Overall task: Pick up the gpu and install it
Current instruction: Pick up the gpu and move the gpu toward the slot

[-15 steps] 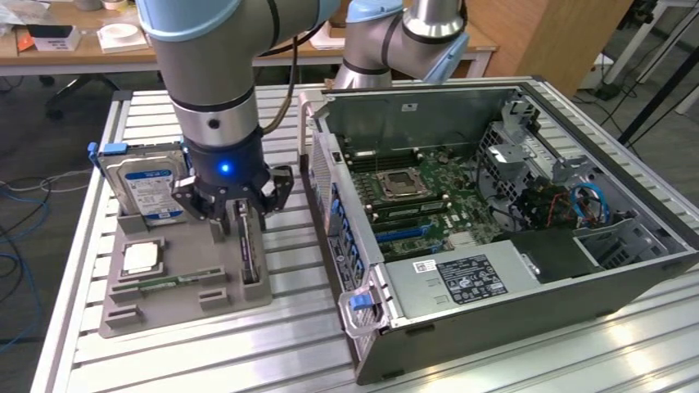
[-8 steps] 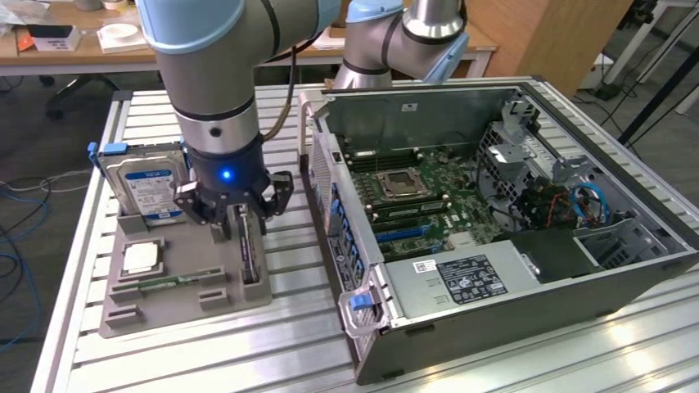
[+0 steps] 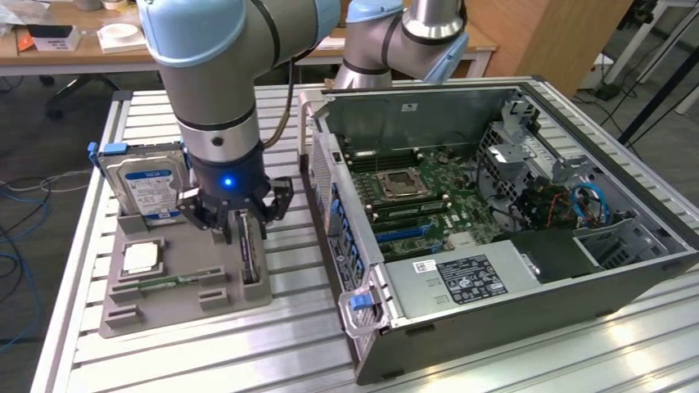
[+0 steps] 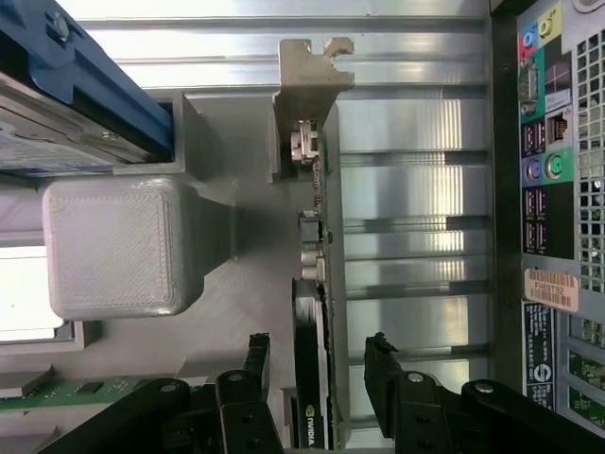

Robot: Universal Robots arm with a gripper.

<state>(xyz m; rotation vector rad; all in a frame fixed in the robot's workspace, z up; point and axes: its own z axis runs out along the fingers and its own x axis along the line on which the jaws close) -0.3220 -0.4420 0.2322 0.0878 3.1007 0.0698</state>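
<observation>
Closest to the camera in the exterior view is the front edge of the slatted metal counter (image 3: 218, 360), with a grey printed holder (image 3: 218, 299) sitting toward the counter's side on the exterior view's left. At the holder's near end a little green memory stick (image 3: 164, 283) lies in its slot, and a square processor chip (image 3: 141, 259) sits just behind it.

Along the holder's side that faces the computer, the gpu (image 3: 250, 258) stands on its long edge in its slot, so it's not installed yet. The tool (image 3: 245, 232) is down right over it. In the wrist view the two black fingers (image 4: 257, 355) sit one on each side of the card, spread wide, with a clear gap on both sides. So it's mostly open and gripping nothing. From that angle the silver bracket (image 4: 307, 90) is at the end of the card away from the fingers.

Behind the tool, at the holder's far end, a blue-labelled hard drive (image 3: 151, 187) stands upright. The open computer case (image 3: 611, 270) lies on its side across the rest of the counter, motherboard (image 3: 426, 196) facing up, just beside the holder. Past the counter's far edge there's a wooden desk (image 3: 65, 57).
</observation>
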